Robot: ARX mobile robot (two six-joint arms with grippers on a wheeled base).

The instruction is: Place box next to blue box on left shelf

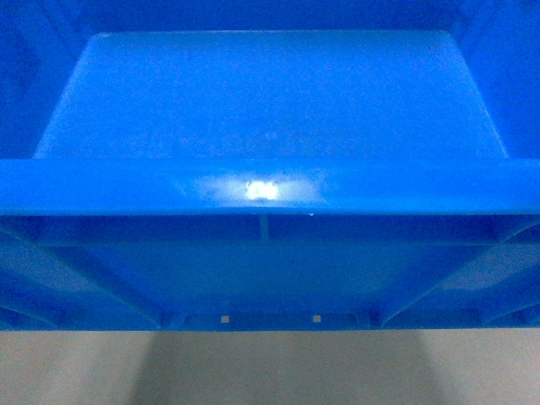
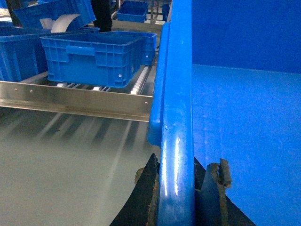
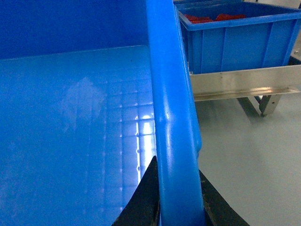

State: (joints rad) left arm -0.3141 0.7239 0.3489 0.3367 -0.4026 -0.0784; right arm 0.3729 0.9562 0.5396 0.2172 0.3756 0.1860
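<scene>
The box, a bright blue open-topped plastic crate, fills the head view: smooth flat floor, thick rolled glossy rim, vertical and diagonal ribs on its near wall, and its long axis runs side to side across that view. It sits upright with the opening upward, above a pale grey floor.

Left of the box stands the left shelf, its tracks of small white rollers ending behind a brushed metal front rail. A smaller blue crate with plain smooth sides rests on those rollers, near the box's left wall.

Right of the box, another blue crate holding red items sits above a similar metal rail.

The left gripper has its dark, worn fingers on either side of the box's left rim, clamping it. The right gripper grips the box's right rim likewise.
</scene>
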